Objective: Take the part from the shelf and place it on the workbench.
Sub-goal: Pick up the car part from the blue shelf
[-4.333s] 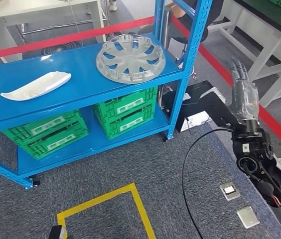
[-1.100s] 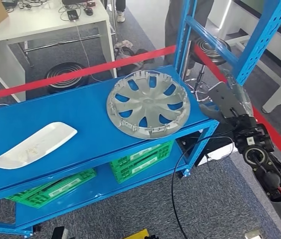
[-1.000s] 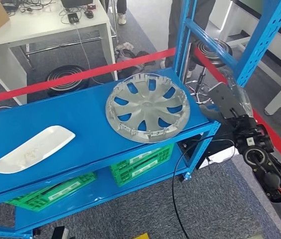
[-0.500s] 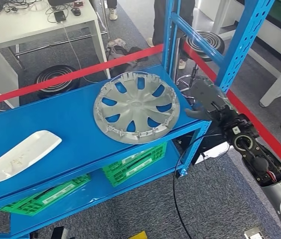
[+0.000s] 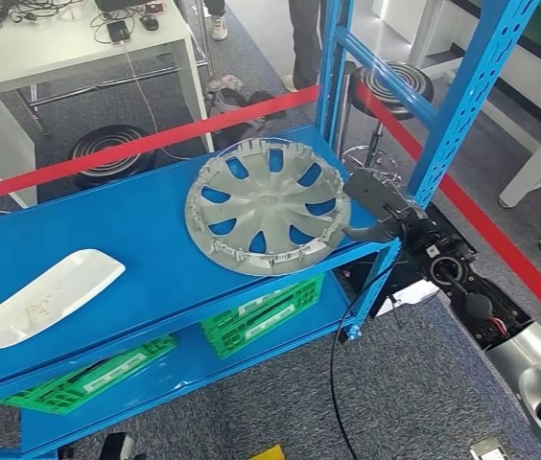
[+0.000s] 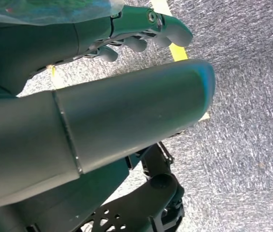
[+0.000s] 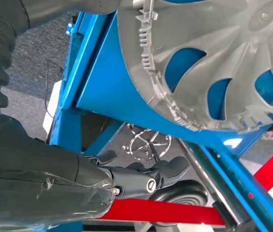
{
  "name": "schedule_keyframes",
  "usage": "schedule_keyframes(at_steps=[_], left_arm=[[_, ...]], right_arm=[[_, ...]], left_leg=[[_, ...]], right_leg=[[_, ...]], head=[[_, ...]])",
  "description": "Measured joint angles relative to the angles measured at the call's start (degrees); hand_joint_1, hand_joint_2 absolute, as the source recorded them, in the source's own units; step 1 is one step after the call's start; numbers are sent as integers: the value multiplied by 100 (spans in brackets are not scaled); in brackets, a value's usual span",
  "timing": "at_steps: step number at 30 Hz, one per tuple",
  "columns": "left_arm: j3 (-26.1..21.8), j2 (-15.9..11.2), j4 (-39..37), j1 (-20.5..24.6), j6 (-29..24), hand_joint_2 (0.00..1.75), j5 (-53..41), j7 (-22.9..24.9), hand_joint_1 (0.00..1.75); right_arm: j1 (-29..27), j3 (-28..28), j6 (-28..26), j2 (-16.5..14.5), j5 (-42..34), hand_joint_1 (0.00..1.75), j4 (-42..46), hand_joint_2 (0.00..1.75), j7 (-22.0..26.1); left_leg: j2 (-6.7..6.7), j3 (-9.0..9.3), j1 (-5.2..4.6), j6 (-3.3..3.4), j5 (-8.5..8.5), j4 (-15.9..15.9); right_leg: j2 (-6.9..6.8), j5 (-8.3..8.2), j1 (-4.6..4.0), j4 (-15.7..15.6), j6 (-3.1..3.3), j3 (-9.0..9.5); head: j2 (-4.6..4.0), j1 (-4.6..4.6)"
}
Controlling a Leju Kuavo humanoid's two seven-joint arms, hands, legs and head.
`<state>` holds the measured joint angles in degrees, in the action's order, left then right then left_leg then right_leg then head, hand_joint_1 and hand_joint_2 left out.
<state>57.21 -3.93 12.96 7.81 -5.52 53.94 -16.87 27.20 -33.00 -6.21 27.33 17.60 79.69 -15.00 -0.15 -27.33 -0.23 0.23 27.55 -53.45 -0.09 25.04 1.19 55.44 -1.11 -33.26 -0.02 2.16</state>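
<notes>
— Hubcap position?
— Flat on the top board of the blue shelf, close to its right edge and near the front right corner.
— Changed since a moment ago?
— Right hand slightly nearer. Already at the shelf's right edge a second ago, still just beside that edge, level with the hubcap's rim. Whole view shifted as well, so probably the body stepping in, not the arm alone.
— Meaning for the task?
— Likely the end of the reach and the start of the grasp. Nothing lifted yet; carrying to the desk all still ahead.
— State of that hand?
— Spread wide, thumb apart from the fingers, holding nothing. From the wrist, hubcap rim close in front; no contact visible.
— Left hand?
— Hanging over the carpet, fingers loose and apart, nothing held.
</notes>
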Motion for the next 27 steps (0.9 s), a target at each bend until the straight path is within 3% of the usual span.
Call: schedule_keyframes(at_steps=[14, 27], left_arm=[[8, 2, 0, 81, 65, 0, -47, 79, 0], [8, 3, 0, 71, 71, 0, -53, 81, 0]], right_arm=[[1135, -1051, 324, -619, 914, 0, -1426, 175, 103], [1455, -1535, 486, -808, 1376, 0, -1770, 175, 46]], left_leg=[[-1, -1, -1, -1, 2, -5], [0, -2, -1, -1, 2, -7]], right_leg=[[2, -2, -4, -2, -1, 1], [2, -2, -3, -3, -1, 2]], head=[[2, -1], [1, 1]])
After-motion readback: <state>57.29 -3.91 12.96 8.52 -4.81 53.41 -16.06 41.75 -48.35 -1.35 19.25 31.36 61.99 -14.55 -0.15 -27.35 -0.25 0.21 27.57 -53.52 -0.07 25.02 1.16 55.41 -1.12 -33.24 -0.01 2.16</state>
